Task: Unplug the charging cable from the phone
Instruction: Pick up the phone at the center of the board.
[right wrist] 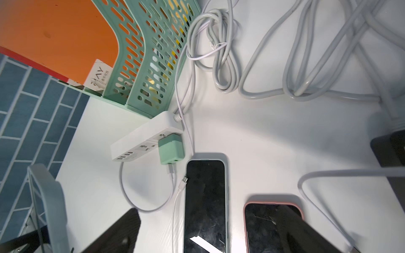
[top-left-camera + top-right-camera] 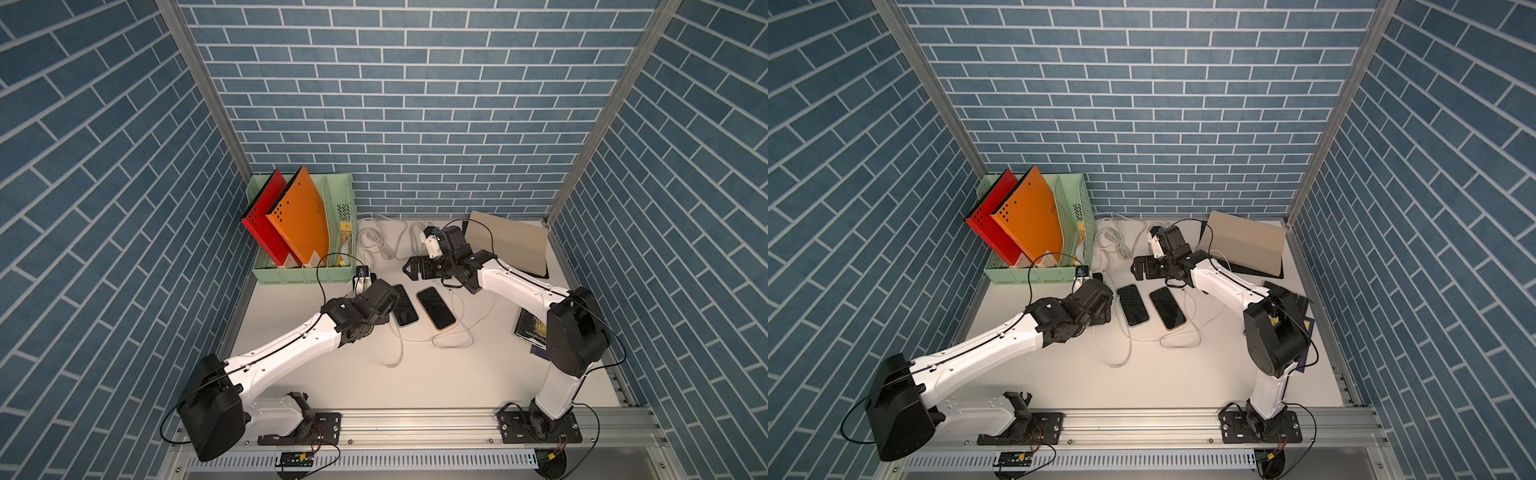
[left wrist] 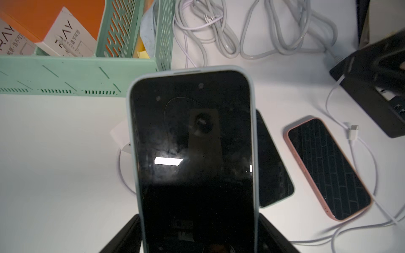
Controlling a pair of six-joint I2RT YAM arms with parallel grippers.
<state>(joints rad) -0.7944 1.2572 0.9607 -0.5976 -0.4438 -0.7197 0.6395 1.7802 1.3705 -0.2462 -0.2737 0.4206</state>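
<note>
Phone in a pale case (image 3: pixel 192 142) is held above the worktop (image 3: pixel 54 175), lower end clamped in the left jaws; right jaws gape empty nearby; a cable connector (image 1: pixel 185 180) lies loose — probably unplugged already, though the held phone's port is hidden.

Light comes from overhead. The bench (image 2: pixel 415 374) is bright at frame centre in both top views and the brick walls (image 2: pixel 104 166) are dimmer. Shadows under the arms are soft. Wall lines splay toward the frame edges. Left wrist view: white glare patch on the phone (image 3: pixel 168 161) screen; white cable (image 3: pixel 341 230) partly smeared.
</note>
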